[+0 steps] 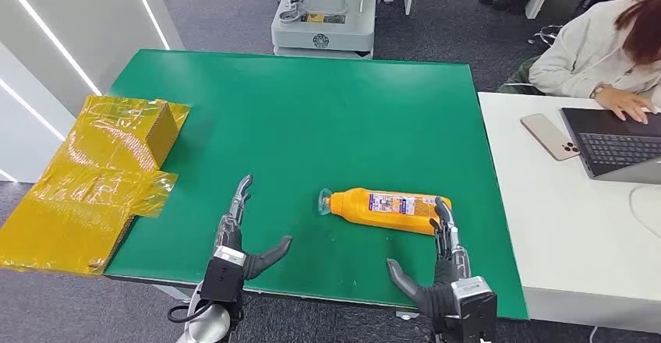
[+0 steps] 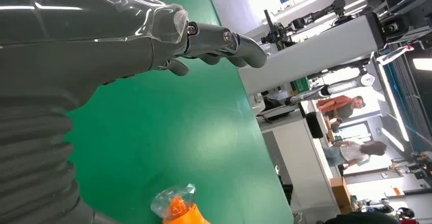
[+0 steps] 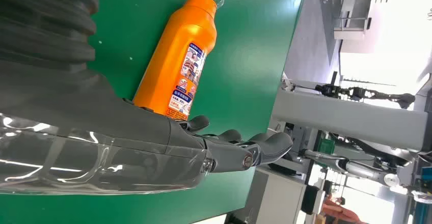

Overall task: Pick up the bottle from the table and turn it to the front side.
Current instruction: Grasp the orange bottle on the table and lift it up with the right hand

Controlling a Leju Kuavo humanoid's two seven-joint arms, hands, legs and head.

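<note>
The right hand (image 1: 444, 261) hovers over the green counter (image 1: 312, 109) near its front edge, fingers spread and holding nothing, its fingertips (image 1: 441, 212) just beside the base of the bottle (image 1: 387, 209). The left hand (image 1: 238, 238) is likewise open and empty, well apart from the bottle. The orange bottle lies on its side near the counter's front right corner, clear cap (image 1: 325, 201) pointing toward the left hand. Its white and blue label (image 3: 187, 81) carries print too small to read. Yellow-wrapped cartons (image 1: 93, 179) overhang the counter's left edge.
</note>
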